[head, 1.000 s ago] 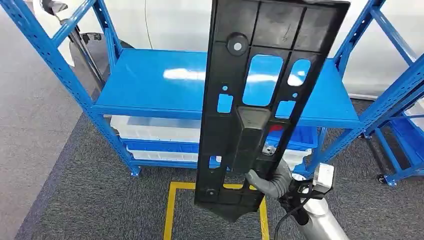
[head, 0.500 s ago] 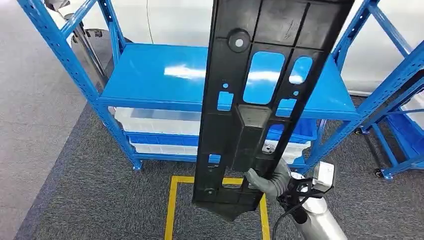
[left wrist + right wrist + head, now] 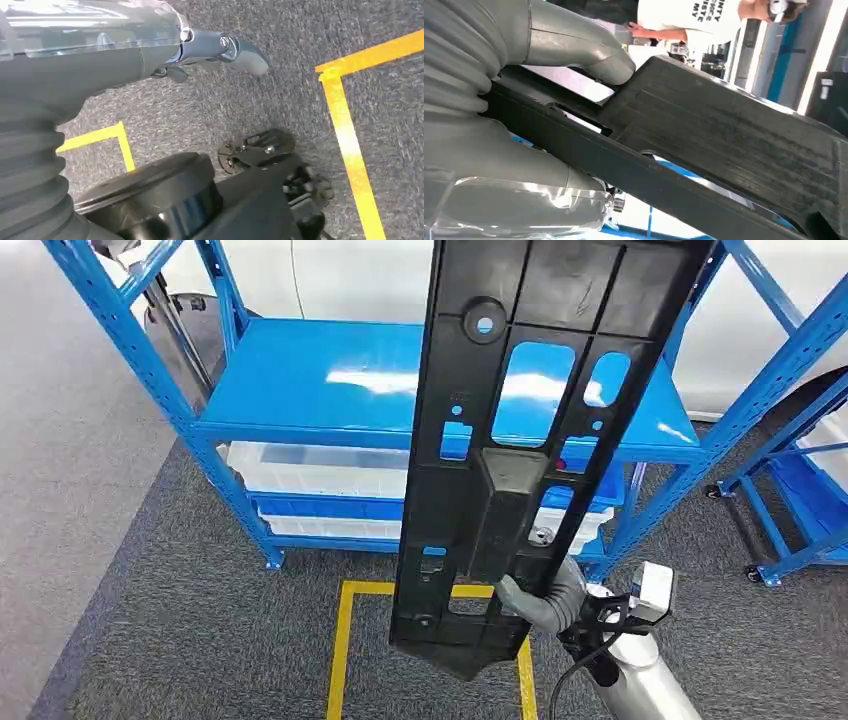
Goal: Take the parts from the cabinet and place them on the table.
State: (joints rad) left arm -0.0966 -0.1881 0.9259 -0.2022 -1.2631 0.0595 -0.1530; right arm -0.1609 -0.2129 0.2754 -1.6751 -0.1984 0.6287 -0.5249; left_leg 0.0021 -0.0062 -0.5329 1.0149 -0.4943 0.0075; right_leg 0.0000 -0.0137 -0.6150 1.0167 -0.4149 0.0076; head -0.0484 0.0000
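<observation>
The right hand (image 3: 540, 602) grips the long black plastic panel (image 3: 530, 430) upright, near the blue metal shelf rack (image 3: 330, 390); the left hand (image 3: 210, 50) holds nothing, fingers loosely extended.

Matt black plastic panel (image 3: 520, 440), glossy blue metal shelf (image 3: 320, 390), rough grey carpet (image 3: 200, 640), translucent plastic bins (image 3: 310, 470)

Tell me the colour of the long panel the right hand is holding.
Black; the panel shows best in the head view.

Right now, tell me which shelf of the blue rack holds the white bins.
The lower shelf: white bins sit on it, under the top shelf, which shows bare blue. The black part hides some of both.
</observation>
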